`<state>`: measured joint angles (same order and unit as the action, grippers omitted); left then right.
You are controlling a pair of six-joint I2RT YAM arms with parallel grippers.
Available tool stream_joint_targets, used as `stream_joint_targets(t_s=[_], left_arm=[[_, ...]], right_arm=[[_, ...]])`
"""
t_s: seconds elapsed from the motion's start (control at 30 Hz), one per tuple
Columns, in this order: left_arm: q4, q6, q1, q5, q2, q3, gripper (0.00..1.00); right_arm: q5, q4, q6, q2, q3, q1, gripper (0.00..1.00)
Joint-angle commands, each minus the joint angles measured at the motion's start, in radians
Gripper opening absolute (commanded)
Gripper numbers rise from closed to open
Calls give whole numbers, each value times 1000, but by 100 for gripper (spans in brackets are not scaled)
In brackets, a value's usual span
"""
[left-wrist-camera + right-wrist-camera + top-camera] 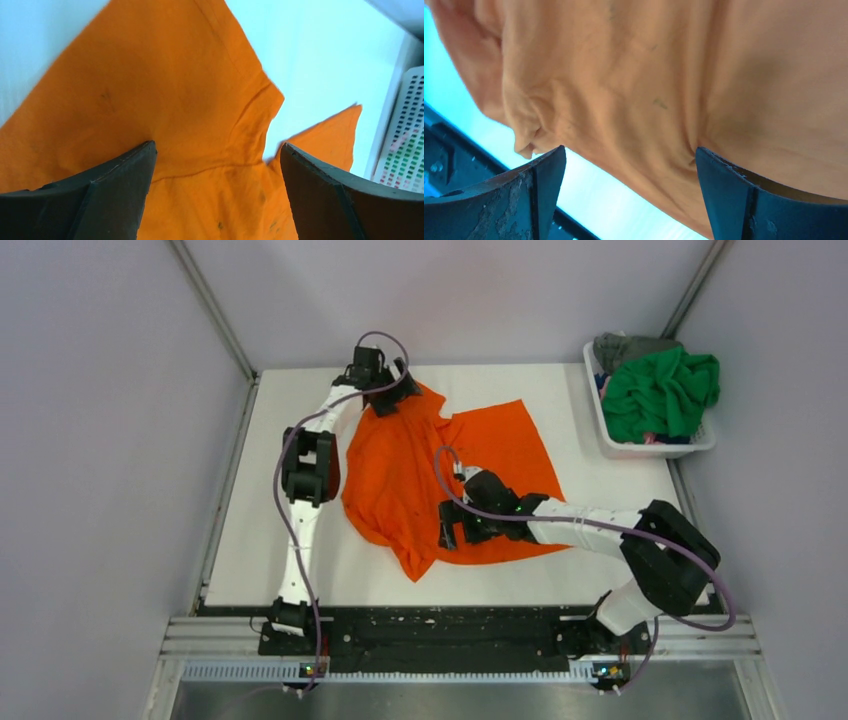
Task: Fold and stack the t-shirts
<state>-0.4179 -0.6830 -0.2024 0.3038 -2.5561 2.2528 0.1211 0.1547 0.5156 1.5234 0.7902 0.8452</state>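
An orange t-shirt (420, 475) lies spread and rumpled on the white table, with small dark specks on its cloth (165, 80). My left gripper (385, 390) hovers open over the shirt's far left corner, its black fingers (115, 195) wide apart above a seam. My right gripper (462, 532) is open over the shirt's near hem (639, 115), nothing between its fingers. A green t-shirt (662, 390) and a grey one (622, 344) are heaped in the basket at the back right.
The white slatted basket (655, 448) stands at the table's far right corner and shows at the right edge of the left wrist view as a white slatted basket wall (407, 140). Grey walls enclose the table (270, 540). A black rail (430, 625) runs along the near edge.
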Motion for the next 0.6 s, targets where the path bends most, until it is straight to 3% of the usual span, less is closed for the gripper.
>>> stream_joint_targets(t_s=[0.0,0.1,0.2,0.4,0.57], left_arm=[[5,66,6,-3,190,-122,99],[-55,85,6,-32,311,-178,99],[-70,62,1,-16,497,-364,99],[83,7,-127,-184,1059,-1036,99],[122,-161,-235,-201,1418,-1543,98]], right_arm=[[-226,68,-15,-106,69,-10,99],[-283,79,9,-189,58,-37,99],[-315,102,75,-253,22,-110,99],[-267,113,135,-331,-89,-278,99],[-270,103,146,-329,-134,-336,98]])
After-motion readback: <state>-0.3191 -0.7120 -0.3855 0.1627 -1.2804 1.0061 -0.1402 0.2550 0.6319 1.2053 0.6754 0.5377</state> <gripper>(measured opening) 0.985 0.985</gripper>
